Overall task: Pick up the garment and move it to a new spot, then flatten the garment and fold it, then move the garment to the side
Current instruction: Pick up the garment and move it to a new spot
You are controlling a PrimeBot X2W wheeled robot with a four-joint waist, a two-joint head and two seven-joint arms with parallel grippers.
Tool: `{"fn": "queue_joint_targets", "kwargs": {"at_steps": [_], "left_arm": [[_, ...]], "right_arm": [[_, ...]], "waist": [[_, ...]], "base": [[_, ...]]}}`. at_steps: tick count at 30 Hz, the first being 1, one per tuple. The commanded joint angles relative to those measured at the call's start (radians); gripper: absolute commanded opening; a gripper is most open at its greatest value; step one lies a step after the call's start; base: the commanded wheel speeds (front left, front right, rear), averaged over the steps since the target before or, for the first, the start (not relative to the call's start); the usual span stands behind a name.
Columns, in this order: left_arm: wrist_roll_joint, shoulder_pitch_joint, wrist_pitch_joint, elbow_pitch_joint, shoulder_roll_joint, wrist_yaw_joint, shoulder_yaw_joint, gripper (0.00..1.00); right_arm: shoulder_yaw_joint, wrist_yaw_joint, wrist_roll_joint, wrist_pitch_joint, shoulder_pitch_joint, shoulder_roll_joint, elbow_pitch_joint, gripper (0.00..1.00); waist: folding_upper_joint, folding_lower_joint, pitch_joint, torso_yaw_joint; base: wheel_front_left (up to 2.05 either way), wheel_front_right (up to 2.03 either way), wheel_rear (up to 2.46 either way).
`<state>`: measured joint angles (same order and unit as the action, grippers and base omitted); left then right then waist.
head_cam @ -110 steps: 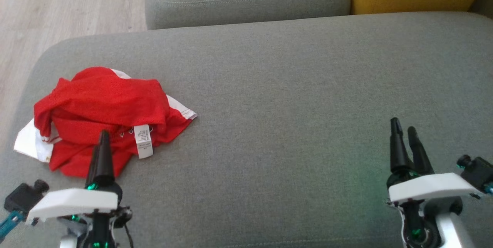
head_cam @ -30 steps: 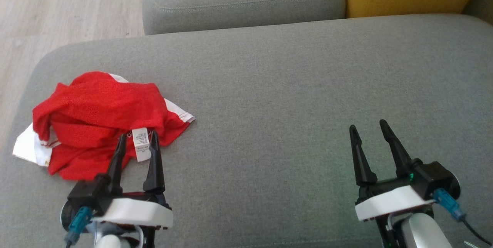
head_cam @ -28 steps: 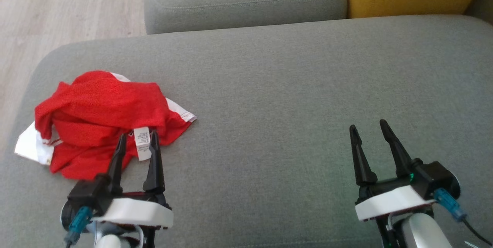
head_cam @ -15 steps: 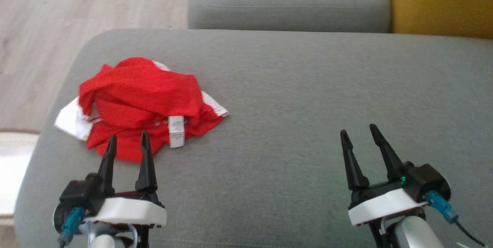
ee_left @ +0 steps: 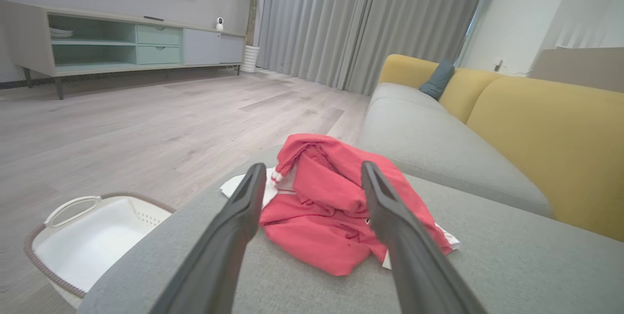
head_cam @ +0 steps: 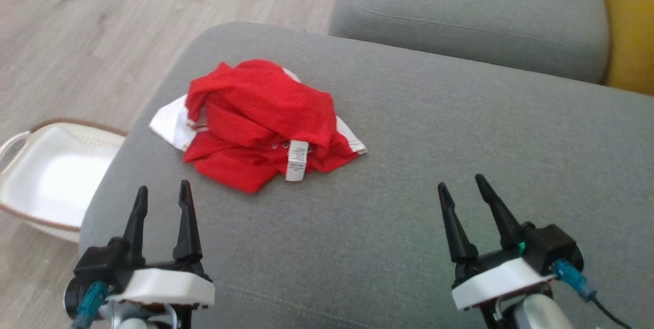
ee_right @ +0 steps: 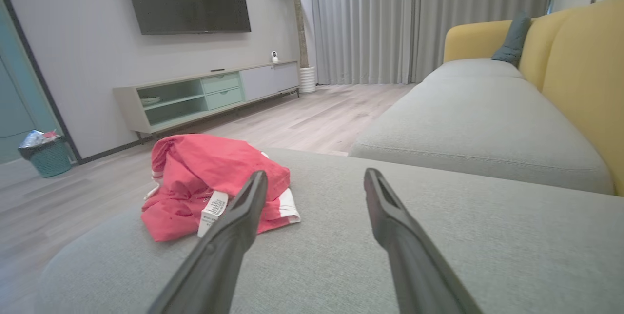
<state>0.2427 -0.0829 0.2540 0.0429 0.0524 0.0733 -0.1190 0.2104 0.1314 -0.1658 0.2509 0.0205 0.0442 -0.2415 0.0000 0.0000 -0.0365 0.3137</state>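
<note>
A crumpled red garment (head_cam: 255, 119) with white trim and a white care label lies near the left end of the grey sofa cushion (head_cam: 434, 155). My left gripper (head_cam: 162, 192) hovers open just short of the garment's near edge, touching nothing. In the left wrist view the garment (ee_left: 331, 202) sits straight ahead between the spread fingers (ee_left: 243, 206). My right gripper (head_cam: 460, 185) is open over bare cushion, well to the right of the cloth. The right wrist view has the garment (ee_right: 204, 182) off to the left of that gripper (ee_right: 314, 177).
A white laundry basket (head_cam: 46, 175) with a brown rim stands on the wooden floor (head_cam: 102, 22) beside the sofa's left end. A second grey seat cushion (head_cam: 470, 17) and the yellow backrest (head_cam: 628, 27) lie beyond. A low TV cabinet (ee_right: 204, 94) lines the far wall.
The head camera has swung left, so the garment sits nearer the picture's centre and the basket has come into view. Both grippers have stayed open since the earliest frame.
</note>
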Motion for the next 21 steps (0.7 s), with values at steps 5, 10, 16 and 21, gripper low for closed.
{"fn": "queue_joint_targets", "kwargs": {"at_steps": [5,10,16,21], "left_arm": [[-0.009,0.026,0.008,-0.026,-0.002,-0.004,0.036,1.00],[0.018,0.022,0.008,-0.020,-0.002,-0.003,0.045,1.00],[0.024,0.019,0.008,-0.021,-0.002,-0.008,0.061,1.00],[0.017,0.048,0.008,-0.025,-0.002,-0.029,0.100,1.00]], "right_arm": [[0.032,-0.001,-0.015,0.011,0.005,0.006,0.021,1.00],[0.038,-0.001,-0.021,0.011,0.002,0.006,0.018,1.00],[0.043,-0.001,-0.019,0.011,0.006,0.006,0.013,1.00],[0.035,-0.001,-0.011,0.011,0.015,0.006,0.016,1.00]], "waist": [[0.0000,0.0000,-0.007,0.048],[0.0000,0.0000,-0.011,0.058],[0.0000,0.0000,-0.007,0.034],[0.0000,0.0000,0.020,0.000]], "base": [[0.00,0.00,0.00],[0.00,0.00,0.00],[0.00,0.00,0.00],[0.00,0.00,0.00]]}}
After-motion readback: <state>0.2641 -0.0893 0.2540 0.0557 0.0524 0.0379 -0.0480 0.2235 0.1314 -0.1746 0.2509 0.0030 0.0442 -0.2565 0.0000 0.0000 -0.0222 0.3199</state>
